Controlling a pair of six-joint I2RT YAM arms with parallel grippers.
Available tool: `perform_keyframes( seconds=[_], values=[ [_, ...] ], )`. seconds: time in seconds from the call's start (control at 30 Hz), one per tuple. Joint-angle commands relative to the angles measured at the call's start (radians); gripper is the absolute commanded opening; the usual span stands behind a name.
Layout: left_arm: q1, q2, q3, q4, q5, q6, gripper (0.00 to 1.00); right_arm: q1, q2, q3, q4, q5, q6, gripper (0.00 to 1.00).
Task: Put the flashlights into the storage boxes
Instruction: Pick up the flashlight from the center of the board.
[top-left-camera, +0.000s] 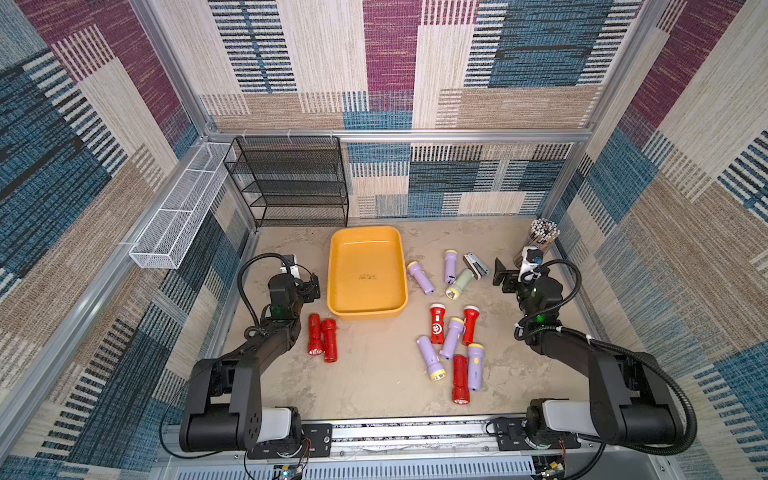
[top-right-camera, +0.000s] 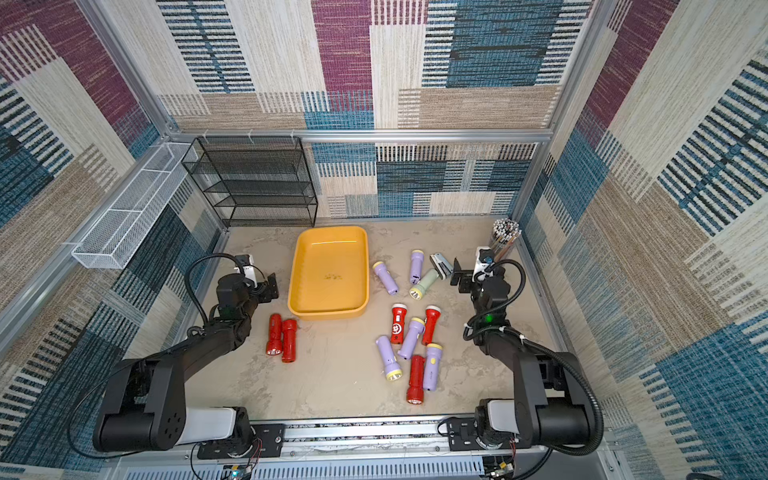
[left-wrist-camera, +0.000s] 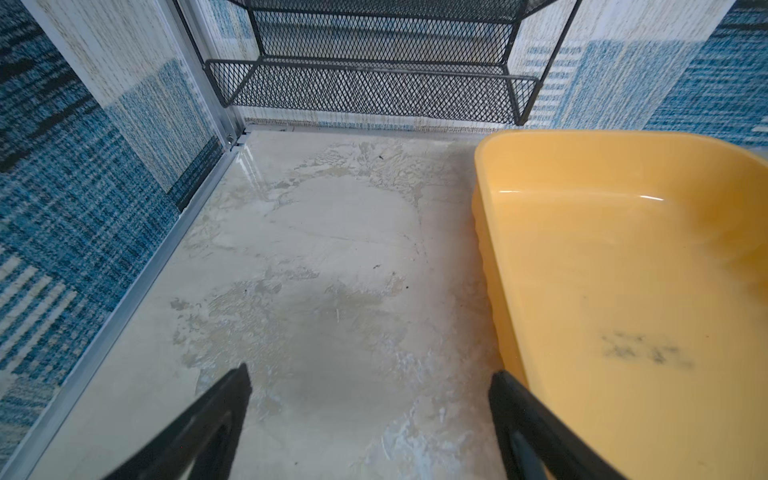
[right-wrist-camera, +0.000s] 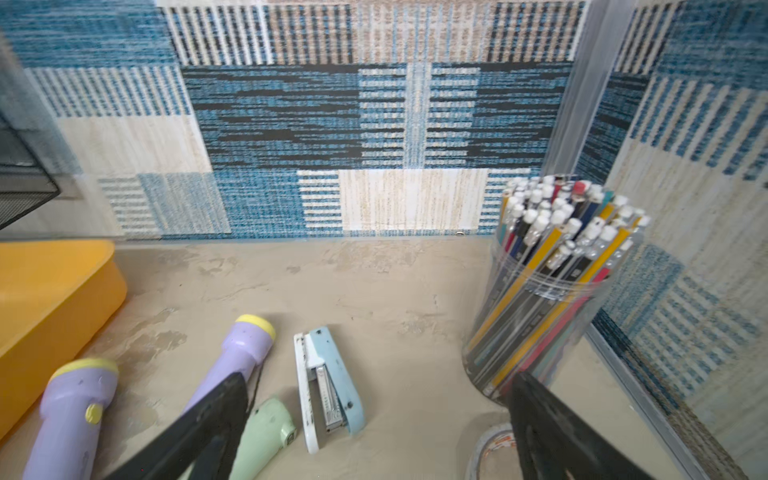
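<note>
The yellow-orange storage box (top-left-camera: 365, 257) (top-right-camera: 328, 257) lies empty at mid-table. Two red flashlights (top-left-camera: 322, 334) lie side by side at its near left. To its right are two lilac flashlights (top-left-camera: 420, 277) (right-wrist-camera: 245, 345) and a pale green one (top-left-camera: 459, 284) (right-wrist-camera: 266, 432). Nearer the front, several red and lilac flashlights (top-left-camera: 453, 337) lie in a loose cluster. My left gripper (top-left-camera: 311, 289) (left-wrist-camera: 370, 370) hangs open and empty beside the box's left wall (left-wrist-camera: 490, 266). My right gripper (top-left-camera: 503, 276) (right-wrist-camera: 379, 376) is open and empty, just right of the green flashlight.
A grey-blue stapler (top-left-camera: 476, 264) (right-wrist-camera: 328, 382) lies next to the green flashlight. A clear cup of pencils (top-left-camera: 542, 235) (right-wrist-camera: 552, 282) stands in the back right corner, with a tape roll (right-wrist-camera: 490, 449) at its foot. A black mesh rack (top-left-camera: 291, 183) and a white wire basket (top-left-camera: 178, 216) are at the back left.
</note>
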Motion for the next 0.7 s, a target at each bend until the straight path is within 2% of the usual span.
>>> perform_keyframes(
  seconds=[0.0, 0.1, 0.23, 0.3, 0.4, 0.57, 0.67],
  values=[
    [-0.001, -0.058, 0.044, -0.115, 0.039, 0.037, 0.98, 0.002, 0.002, 0.141, -0.403, 0.166, 0.106, 1.0],
    [-0.001, -0.081, 0.154, -0.259, 0.108, 0.022, 0.99, 0.017, 0.024, 0.249, -0.55, 0.176, 0.149, 1.0],
    [-0.003, -0.057, 0.342, -0.459, 0.239, -0.038, 0.99, 0.042, 0.019, 0.3, -0.621, 0.096, 0.2, 1.0],
    [-0.01, -0.032, 0.427, -0.525, 0.296, -0.068, 0.99, 0.051, 0.032, 0.33, -0.664, 0.032, 0.216, 1.0],
    [-0.034, 0.009, 0.519, -0.582, 0.35, -0.102, 0.96, 0.085, 0.102, 0.424, -0.786, 0.029, 0.237, 0.98],
    [-0.106, 0.094, 0.666, -0.686, 0.363, -0.126, 0.86, 0.151, 0.239, 0.585, -0.923, -0.053, 0.221, 0.85],
    [-0.166, 0.152, 0.758, -0.755, 0.312, -0.108, 0.8, 0.197, 0.298, 0.671, -0.968, -0.085, 0.223, 0.82]
  ],
)
